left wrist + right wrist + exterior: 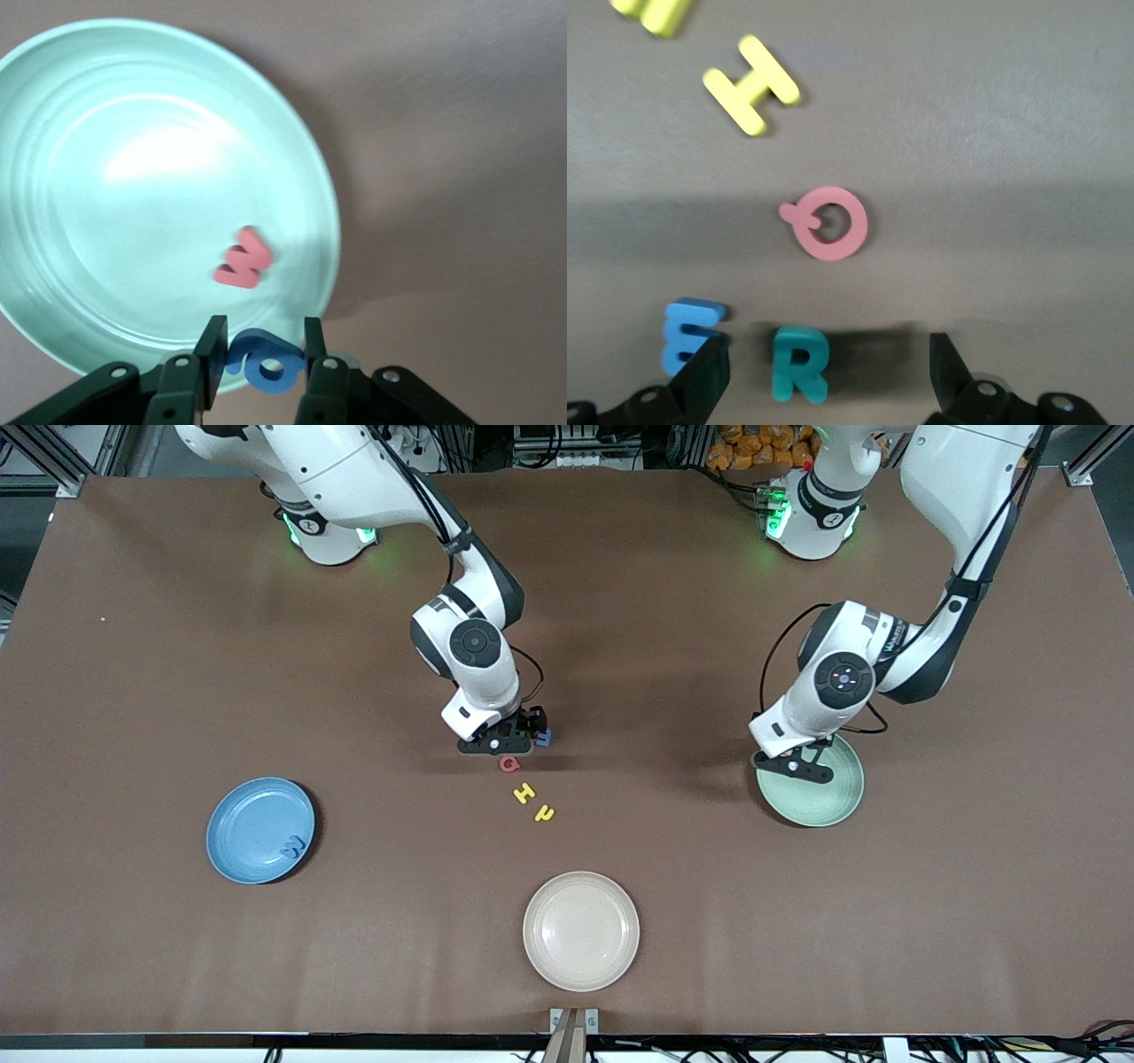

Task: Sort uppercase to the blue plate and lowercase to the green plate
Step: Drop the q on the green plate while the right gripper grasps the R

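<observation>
The left gripper (pixel 261 354) was up over the rim of the green plate (pixel 106 115) at the left arm's end of the table, fingers (pixel 211 359) pinched in on a little blue a (pixel 263 361), so that one was in the air. A red w (pixel 243 258) was already lying flat inside that plate, near the rim by the gripper.

The right gripper (pixel 824 372) was down low over the cluster of letters mid-table, jaws spread wide and holding nothing. In its wrist view a green R (pixel 799 363) sat on the table right between the fingers, not touched by either as far as I could see, and a blue E (pixel 689 332) lay just beside one finger. The red Q (pixel 508 763) was a bit nearer the front camera than the gripper, then the yellow H (pixel 524 793), then the yellow h-like letter (pixel 544 812) nearest of that bunch.

The blue plate (pixel 248 824) sat toward the right arm's end with a blue W (pixel 291 848) in it close to the rim. A beige plate (pixel 580 930) was nearest the camera.
</observation>
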### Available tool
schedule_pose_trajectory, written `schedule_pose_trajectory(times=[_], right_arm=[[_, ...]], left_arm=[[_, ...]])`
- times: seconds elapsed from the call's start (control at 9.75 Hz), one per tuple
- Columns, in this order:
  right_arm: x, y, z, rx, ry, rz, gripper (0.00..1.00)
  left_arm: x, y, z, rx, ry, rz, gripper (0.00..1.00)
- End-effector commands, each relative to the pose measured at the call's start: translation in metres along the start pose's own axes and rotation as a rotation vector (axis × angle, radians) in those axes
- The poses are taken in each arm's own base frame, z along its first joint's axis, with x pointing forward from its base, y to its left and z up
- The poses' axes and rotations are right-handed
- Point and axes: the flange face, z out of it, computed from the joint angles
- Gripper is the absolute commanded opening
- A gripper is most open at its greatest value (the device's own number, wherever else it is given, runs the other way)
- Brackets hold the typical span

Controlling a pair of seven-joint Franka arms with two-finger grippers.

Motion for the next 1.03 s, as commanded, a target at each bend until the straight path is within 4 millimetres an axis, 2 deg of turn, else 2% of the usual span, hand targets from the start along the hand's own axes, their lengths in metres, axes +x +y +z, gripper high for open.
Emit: schedule_pose_trajectory(times=[0.0,0.31,0.41,0.51,0.62,0.72,0.82,0.92], right_arm=[[-0.009,-0.002,0.006,0.007,-0.001,0.029,1.00],[-0.017,-0.009,0.013,0.001,-0.009,0.046,1.00],[-0.017,-0.010,0.013,0.001,-0.009,0.046,1.00],[-0.017,-0.010,0.013,0.001,-0.009,0.046,1.00],[-0.017,-0.010,0.013,0.001,-0.009,0.046,1.00],[-0.017,-0.009,0.012,0.001,-0.009,0.046,0.85],[-0.016,-0.010,0.008,0.005,-0.004,0.046,0.12],[-0.015,-0.010,0.007,0.005,-0.004,0.048,0.00]], left_arm=[[-0.013,-0.024,0.002,-0.009,0.031,0.053,0.10],[-0.014,-0.023,0.004,0.010,0.045,0.080,0.13],[-0.015,-0.022,0.006,0.011,0.046,0.083,0.21],[-0.017,-0.024,0.008,0.010,0.041,0.068,0.37],[-0.020,-0.024,0.010,0.009,0.035,0.067,0.39],[-0.021,-0.024,0.011,0.009,0.033,0.062,0.76],[-0.022,-0.024,0.012,0.008,0.038,0.058,1.00],[-0.023,-0.023,0.013,0.006,0.042,0.054,1.00]])
